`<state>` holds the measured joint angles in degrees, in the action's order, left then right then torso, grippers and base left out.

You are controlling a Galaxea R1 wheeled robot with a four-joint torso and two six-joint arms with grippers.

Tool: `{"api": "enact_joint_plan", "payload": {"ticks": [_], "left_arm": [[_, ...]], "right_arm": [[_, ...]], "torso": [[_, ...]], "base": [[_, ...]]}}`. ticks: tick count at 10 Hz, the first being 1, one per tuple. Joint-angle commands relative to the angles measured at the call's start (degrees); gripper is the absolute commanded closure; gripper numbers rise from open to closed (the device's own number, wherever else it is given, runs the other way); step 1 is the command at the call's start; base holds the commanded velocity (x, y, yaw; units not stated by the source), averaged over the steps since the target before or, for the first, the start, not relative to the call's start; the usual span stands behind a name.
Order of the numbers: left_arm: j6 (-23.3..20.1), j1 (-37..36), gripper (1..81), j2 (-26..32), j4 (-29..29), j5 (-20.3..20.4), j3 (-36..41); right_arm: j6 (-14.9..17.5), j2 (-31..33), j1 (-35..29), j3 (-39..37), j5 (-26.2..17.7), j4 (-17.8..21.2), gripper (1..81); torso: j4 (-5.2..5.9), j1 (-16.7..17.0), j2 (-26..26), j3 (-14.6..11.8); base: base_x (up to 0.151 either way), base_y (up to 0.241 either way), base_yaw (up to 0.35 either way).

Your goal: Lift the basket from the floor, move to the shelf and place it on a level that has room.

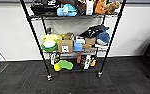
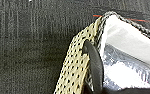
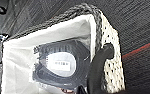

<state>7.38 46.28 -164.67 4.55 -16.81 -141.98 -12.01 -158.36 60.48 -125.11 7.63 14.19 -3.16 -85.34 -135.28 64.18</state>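
Two wrist views put the basket (image 3: pixel 66 55) close under your arms, over the floor (image 2: pixel 26 50) of dark carpet, and whether it is touching the carpet or just clear of it you cannot tell. Near your left tool, a dark loop handle (image 2: pixel 94 67) stands against the woven side; near your right tool, the other loop handle (image 3: pixel 101 62) does the same. You cannot tell whether either tool is wide, narrow or closed on a handle, since the fingers are not plain. Judge the wicker as light and fairly stiff, but the white cloth lining (image 3: pixel 18 62) is soft and a dark packaged item (image 3: pixel 59 63) lies loose inside, so keep the basket flat or that item will slide. The two loops look the best holds. Farther off, the shelf (image 1: pixel 33 32) stands on its casters against the wall, its visible tiers crowded with cardboard boxes (image 1: pixel 65 45), toys and bowls.
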Motion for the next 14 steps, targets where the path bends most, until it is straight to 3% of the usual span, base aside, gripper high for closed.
{"api": "enact_joint_plan", "payload": {"ticks": [1,2,3,4,5,7,8,10,12,13,14], "left_arm": [[0.36,-6.15,81.1,2.32,1.87,-5.25,4.51],[0.36,-6.15,81.1,2.59,1.61,-5.07,6.18],[0.27,-6.24,81.1,2.41,1.52,-5.07,6.45],[0.27,-6.24,81.1,2.32,1.52,-5.07,6.45],[0.27,-6.24,81.1,2.5,1.61,-5.07,6.45],[0.27,-6.24,81.1,2.68,1.78,-5.16,6.45],[0.27,-6.24,81.1,2.41,1.61,-5.25,6.45],[0.27,-6.23,81.1,2.15,1.43,-5.34,6.45],[0.27,-6.15,81.1,2.06,1.43,-5.43,6.45],[0.27,-6.06,81.1,2.06,1.43,-5.43,6.54],[0.27,-5.8,81.1,2.15,1.43,-5.43,6.63]], "right_arm": [[0.32,0.65,-4.79,2.16,-1.74,-0.39,81.1],[0.32,0.65,-5.14,2.43,-1.74,-0.48,81.1],[0.32,0.65,-5.4,2.43,-1.74,-0.48,81.1],[0.32,0.82,-5.84,2.43,-1.74,-0.48,81.1],[0.32,0.99,-6.63,2.34,-1.74,-0.39,81.1],[0.32,1.53,-8.48,2.69,-1.92,-0.04,81.1],[0.32,1.96,-8.66,3.13,-1.92,0.05,81.1],[0.32,3.19,-8.31,4.09,-1.92,0.05,81.1],[0.32,4.07,-7.78,4.8,-1.83,0.05,81.1],[0.32,4.42,-7.6,4.89,-1.83,0.05,81.1],[0.32,4.51,-7.51,4.89,-1.83,0.05,81.1]], "torso": [[3.0,3.62,5.6,0.0],[4.66,4.24,6.61,0.02],[5.33,5.09,7.96,0.02],[7.56,6.12,9.62,0.02],[3.69,7.19,11.34,0.02],[6.1,8.8,13.91,0.04],[6.35,9.74,15.35,0.04],[6.38,12.22,19.26,-5.1],[6.38,13.86,21.97,-5.66],[6.38,14.99,23.72,-2.56],[6.38,15.8,25.12,-3.83]], "base": [[0.0,0.0,0.0],[0.0,0.0,0.0],[0.0,0.0,0.0],[0.0,0.0,0.0],[0.0,0.0,0.0],[0.0,0.0,0.0],[0.0,0.0,0.0],[0.0,0.0,0.0],[0.0,0.0,0.0],[0.0,0.0,0.0],[0.0,0.0,0.0]]}}
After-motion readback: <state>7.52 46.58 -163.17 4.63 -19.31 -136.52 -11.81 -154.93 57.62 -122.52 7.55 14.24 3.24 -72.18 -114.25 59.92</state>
